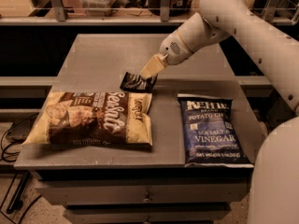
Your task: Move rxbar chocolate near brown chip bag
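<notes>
Presently the pincer [149, 72], tan-fingered on the white arm [219, 17] reaching in from the right, sits over the middle of the table. It is pressed together on the upper right edge of the rxbar chocolate [135, 82], a small flat rectangular bar in a black wrapper. The bar hangs tilted, its lower edge just beside the top edge of the brown chip bag [93, 118], a large tan-and-dark-brown crinkly bag lying flat at front left. Whether the two touch cannot be told. Open surface of the flat grey rectangular table [103, 55] extends behind the bar to the rear edge. A glossy blue Kettle chip bag [210, 129] lies at front right, its lower edge at the table's front edge. A strip of open surface separates it from the brown bag.
</notes>
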You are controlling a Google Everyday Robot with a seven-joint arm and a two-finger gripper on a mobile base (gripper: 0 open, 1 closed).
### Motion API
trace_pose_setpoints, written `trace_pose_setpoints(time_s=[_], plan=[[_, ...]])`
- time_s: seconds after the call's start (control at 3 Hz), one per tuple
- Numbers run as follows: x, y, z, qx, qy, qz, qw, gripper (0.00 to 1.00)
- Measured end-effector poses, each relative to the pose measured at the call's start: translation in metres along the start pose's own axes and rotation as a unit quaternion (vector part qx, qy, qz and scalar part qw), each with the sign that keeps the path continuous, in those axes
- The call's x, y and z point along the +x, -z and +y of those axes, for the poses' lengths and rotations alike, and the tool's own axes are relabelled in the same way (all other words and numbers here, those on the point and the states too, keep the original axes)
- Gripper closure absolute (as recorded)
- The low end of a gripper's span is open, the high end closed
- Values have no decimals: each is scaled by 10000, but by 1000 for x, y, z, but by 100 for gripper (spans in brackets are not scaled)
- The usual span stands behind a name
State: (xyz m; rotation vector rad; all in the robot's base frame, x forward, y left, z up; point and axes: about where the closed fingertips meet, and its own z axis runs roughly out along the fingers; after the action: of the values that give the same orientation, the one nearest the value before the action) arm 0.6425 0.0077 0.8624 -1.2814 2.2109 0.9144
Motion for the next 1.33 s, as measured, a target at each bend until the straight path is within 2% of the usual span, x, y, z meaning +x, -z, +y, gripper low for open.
trace_pose_setpoints(time_s=[0.33, 0.67, 1.33], plan=[[11, -11, 19, -347, -191, 132, 9991, 82], [16, -18, 27, -495, -291, 182, 9982, 60], [16, -24, 29, -543, -291, 205, 9979, 12]])
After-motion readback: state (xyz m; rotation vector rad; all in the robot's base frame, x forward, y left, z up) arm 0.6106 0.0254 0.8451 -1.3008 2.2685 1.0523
